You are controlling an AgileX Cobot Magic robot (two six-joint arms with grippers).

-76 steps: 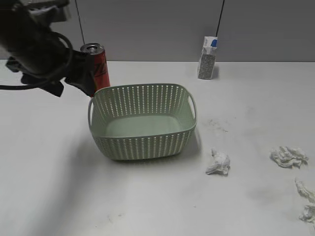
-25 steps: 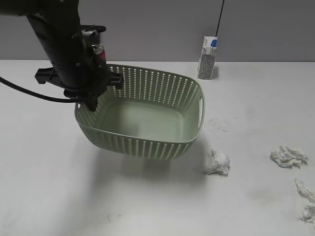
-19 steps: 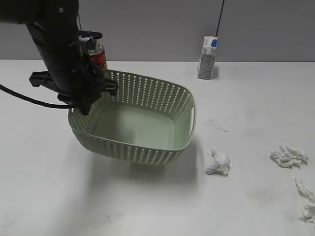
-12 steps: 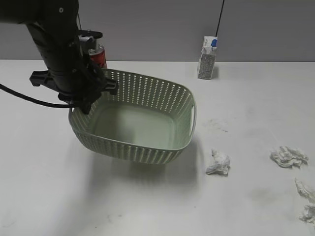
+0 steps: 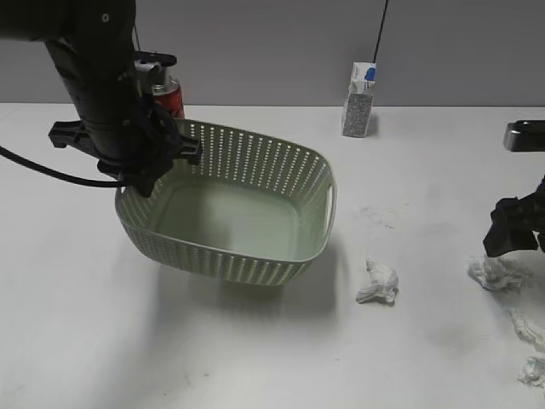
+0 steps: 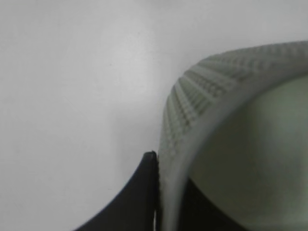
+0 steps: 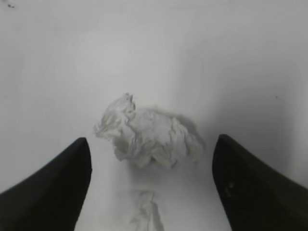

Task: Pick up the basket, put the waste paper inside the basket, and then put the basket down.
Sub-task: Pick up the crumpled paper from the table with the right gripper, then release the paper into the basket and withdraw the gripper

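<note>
**Right gripper poised over the far-right paper wad**

The left gripper [image 5: 140, 175] is clamped on the left rim of the basket [image 5: 247, 213], one finger [image 6: 137, 192] outside the slotted wall and the other inside, and holds the sage-green tub tilted off the table [image 5: 255, 358], its mouth tipped toward the camera. A red drink can [image 5: 166, 95] stands just behind that arm, and a white carton [image 5: 361, 100] stands well back near the wall.

The relation that matters is on the other side. The right gripper [image 7: 151, 159] hangs with its jaws spread wide, and a crumpled wad of waste paper [image 7: 149, 137] lies on the table between the two fingers, slightly ahead of them; the wad's long axis runs across the gap from finger to finger (so closing would squeeze it endwise). In the exterior view this wad [image 5: 498, 273] sits directly below that arm, far nearer to it than to the left one. Another wad [image 5: 377, 281] lies between it and the basket, and more scraps [image 5: 532, 349] lie at the right edge.

Judging from this, the next move is a straight descent and a close; the basket lies well apart to the left.
</note>
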